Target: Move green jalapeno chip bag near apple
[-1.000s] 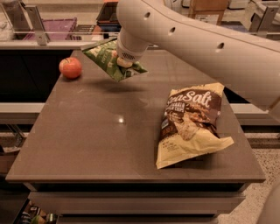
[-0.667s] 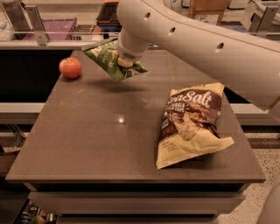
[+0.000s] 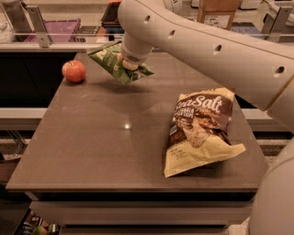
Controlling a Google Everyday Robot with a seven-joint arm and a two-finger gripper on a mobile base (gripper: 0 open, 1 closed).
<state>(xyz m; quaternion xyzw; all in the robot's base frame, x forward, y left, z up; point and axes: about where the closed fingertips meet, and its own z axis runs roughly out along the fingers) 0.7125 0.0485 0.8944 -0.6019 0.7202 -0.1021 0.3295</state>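
The green jalapeno chip bag [image 3: 112, 61] hangs tilted just above the back of the brown table, held in my gripper [image 3: 126, 63], which is shut on the bag's middle. The apple [image 3: 74, 71], red-orange and round, rests on the table at the back left, a short gap to the left of the bag. My white arm reaches in from the upper right and hides part of the bag's top.
A larger tan-and-brown Sea Salt chip bag [image 3: 200, 131] lies on the right half of the table [image 3: 105, 147]. A counter with a purple bin [image 3: 57, 28] and a cardboard box [image 3: 219, 11] runs behind the table.
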